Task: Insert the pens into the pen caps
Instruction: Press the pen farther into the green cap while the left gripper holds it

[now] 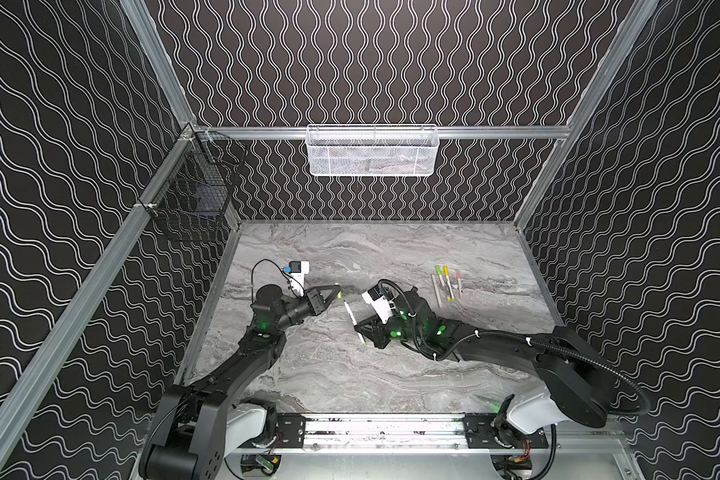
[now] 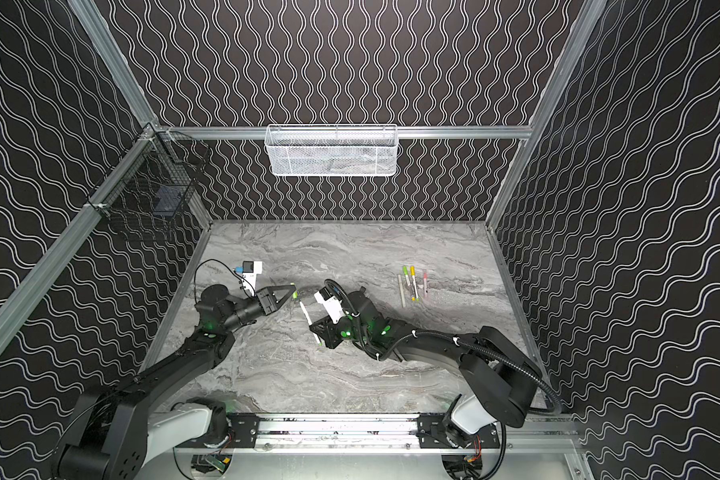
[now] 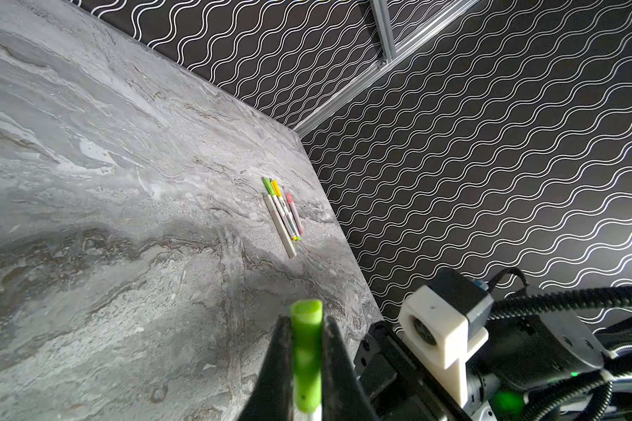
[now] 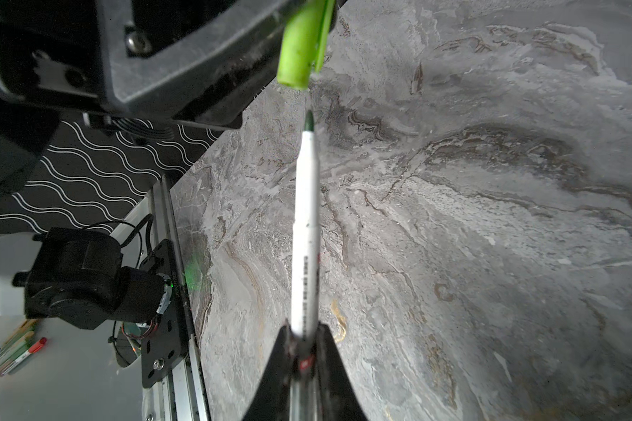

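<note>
The pen, white-barrelled with a dark green tip, is pinched near its rear end by the right jaws, which are pressed onto the barrel. Most of its length sticks out ahead of them, clear of the desk. In both top views it slants between the two sets of jaws, and a short stub shows behind the grip. The tip points at the open mouth of a lime green pen cap, with a small gap between them, so they do not touch. The left jaws are closed tight on that cap, and its mouth pokes out just past their tips, towards the right jaws. In a top view the cap is a small green spot at the end of the left arm. Behind the right jaws, on the side away from the left jaws and well apart from both, a row of three capped pens lies on the desk, with green, yellow and pink caps. A pale flat strip lies just beside the row.
</note>
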Tool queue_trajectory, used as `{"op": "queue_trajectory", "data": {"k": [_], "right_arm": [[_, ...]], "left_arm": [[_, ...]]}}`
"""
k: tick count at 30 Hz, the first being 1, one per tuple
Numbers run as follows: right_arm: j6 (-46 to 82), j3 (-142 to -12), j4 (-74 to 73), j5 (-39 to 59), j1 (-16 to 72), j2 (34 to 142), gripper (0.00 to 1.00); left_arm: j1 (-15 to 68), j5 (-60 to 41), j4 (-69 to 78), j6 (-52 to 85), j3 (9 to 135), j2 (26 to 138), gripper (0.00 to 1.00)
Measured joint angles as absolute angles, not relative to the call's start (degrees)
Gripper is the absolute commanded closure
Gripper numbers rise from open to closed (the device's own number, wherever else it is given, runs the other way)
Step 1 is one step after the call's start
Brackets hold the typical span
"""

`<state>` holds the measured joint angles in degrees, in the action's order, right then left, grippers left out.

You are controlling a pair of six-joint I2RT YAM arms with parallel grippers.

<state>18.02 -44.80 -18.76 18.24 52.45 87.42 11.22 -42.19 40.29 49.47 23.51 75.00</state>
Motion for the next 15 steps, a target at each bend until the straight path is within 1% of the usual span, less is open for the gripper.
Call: {"op": "queue_trajectory", "data": {"k": [15], "right_arm": [[17.91, -47.46, -19.66, 18.72, 52.45, 89.73, 0.88]], "left_arm": [[11.16, -43.20, 42.11, 50.78, 23.11, 75.83, 0.90]]}}
